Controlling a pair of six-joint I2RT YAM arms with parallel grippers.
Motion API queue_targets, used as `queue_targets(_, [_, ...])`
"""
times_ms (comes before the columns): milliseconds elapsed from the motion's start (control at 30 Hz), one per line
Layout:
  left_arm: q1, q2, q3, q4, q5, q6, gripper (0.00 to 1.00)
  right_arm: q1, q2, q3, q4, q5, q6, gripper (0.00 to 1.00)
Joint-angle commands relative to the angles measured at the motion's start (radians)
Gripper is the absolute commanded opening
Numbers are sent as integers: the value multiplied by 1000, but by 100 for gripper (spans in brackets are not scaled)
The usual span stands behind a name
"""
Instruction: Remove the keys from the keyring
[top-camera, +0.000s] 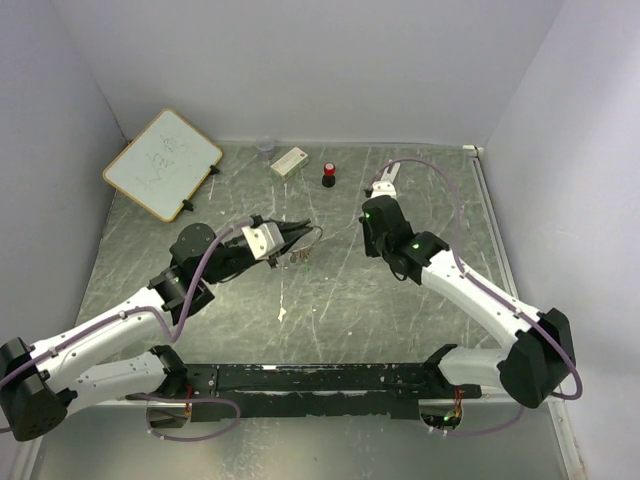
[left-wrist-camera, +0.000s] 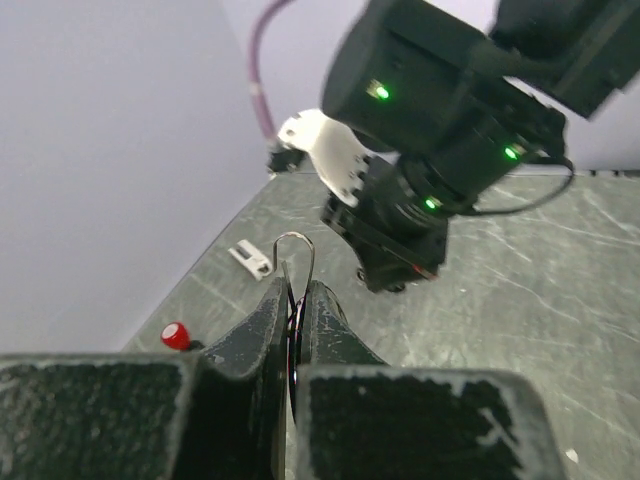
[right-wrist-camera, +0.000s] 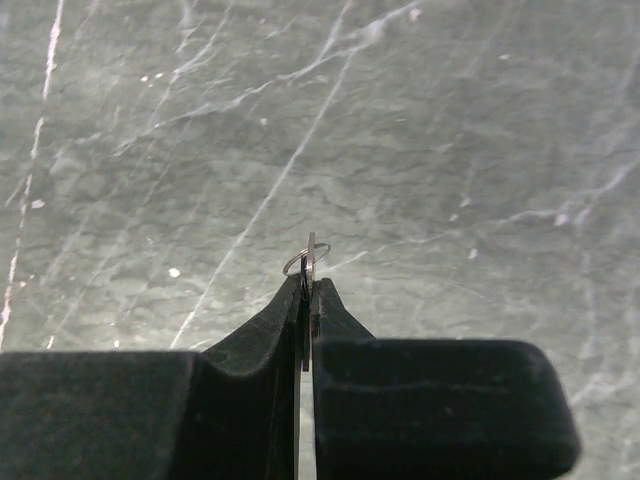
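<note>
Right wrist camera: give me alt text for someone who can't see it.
The right gripper, jaws shut, pinches a small silver ring at its fingertips. A scratched grey-green table fills the background.

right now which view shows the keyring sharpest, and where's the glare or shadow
Left wrist: the keyring shows as a crisp wire loop above the shut left gripper, whose dark fingers hide the rest. Right wrist: a small ring in the shut right gripper is sharp, and scratches on the table glare white. Top external: evenly lit with soft shadows, but the keyring is only a faint glint.
</note>
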Motion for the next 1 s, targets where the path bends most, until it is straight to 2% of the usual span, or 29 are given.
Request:
queue_targets(0, [2,23,65,-19,-183,-37,7,-12,50,-47,159,-121,53,0])
queue_targets(233, [4,57,120,-108,-326,-107,7,-42,214,-74,251,-150,43,1])
queue_targets(467, [3,69,156,-150,-350,-128,7,-85,339,-42,331,-214,32,5])
queue_targets(533, [4,70,158,-152,-352,-133,7,-85,371,-29,342,-224,28,12])
queue_targets(600, [4,71,160,-155,-356,-134,7,-85,394,-18,341,-232,28,33])
queue_targets(633, [4,73,160,-157,-359,-135,7,-85,400,-16,340,-235,28,40])
queue_targets(733, [4,74,162,-158,-357,-133,7,-84,387,-26,345,-239,32,56])
queue_targets(833, [4,78,168,-157,-359,-133,7,-83,342,-45,351,-225,22,59])
queue_targets(967, [4,96,190,-161,-356,-133,7,-72,217,-88,374,-257,-18,56])
